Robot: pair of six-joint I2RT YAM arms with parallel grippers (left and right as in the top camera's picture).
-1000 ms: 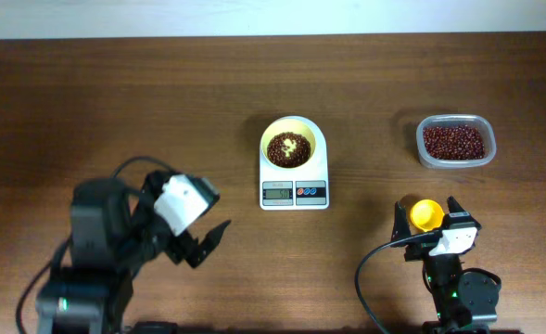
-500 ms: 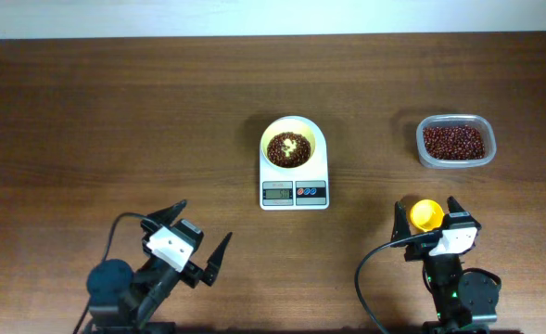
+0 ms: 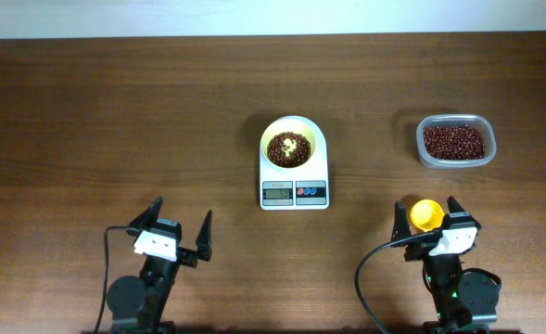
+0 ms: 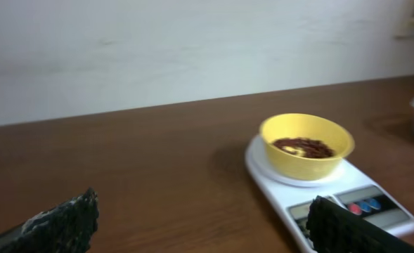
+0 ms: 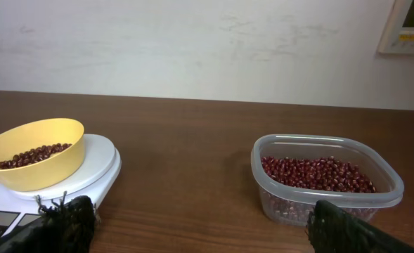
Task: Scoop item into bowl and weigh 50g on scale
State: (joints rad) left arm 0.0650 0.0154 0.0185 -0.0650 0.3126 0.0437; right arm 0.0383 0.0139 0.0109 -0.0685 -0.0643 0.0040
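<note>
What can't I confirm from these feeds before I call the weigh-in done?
1. Scale reading: overhead, digits too small; left wrist, blurred and partly behind a finger of the left pincer; right wrist, screen cut off at the bottom-left corner.
2. Yellow scoop: overhead, only its cup shows, the rest under the right pincer; absent from right wrist view.
3. Pale patch among the beans in the bowl: too small overhead, blurred in left wrist.
</note>
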